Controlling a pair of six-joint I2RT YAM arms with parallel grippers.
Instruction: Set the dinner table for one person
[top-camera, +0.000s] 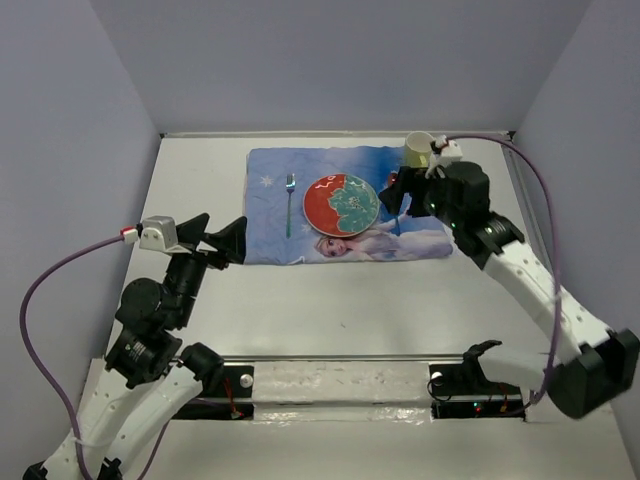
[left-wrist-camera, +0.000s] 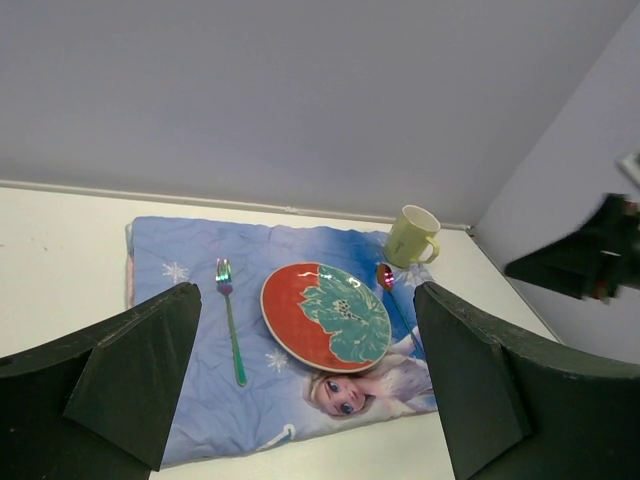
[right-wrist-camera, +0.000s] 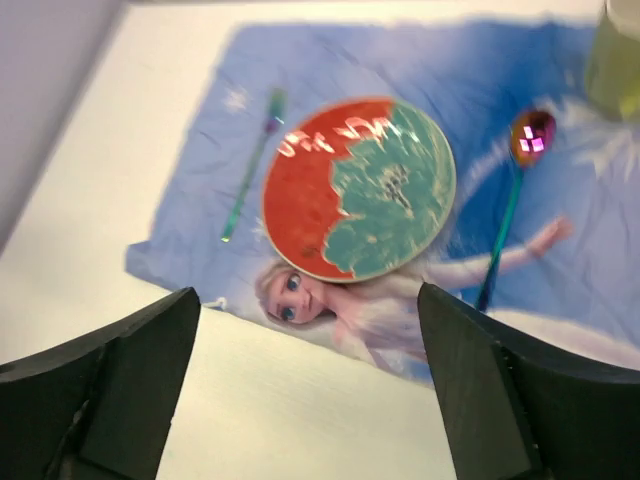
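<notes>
Looks done: plate (top-camera: 341, 204), fork (top-camera: 290, 205), spoon (right-wrist-camera: 507, 222), mug (left-wrist-camera: 412, 236) on placemat (top-camera: 268, 215) ahead of left jaws, right jaws; both wide open, empty.

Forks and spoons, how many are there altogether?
2. The fork lies on the blue mat left of the plate; the spoon lies on it right of the plate, near the mug.

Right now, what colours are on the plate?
The plate is half red-orange, half teal with a leaf-like pattern; right wrist view shows it best.
</notes>
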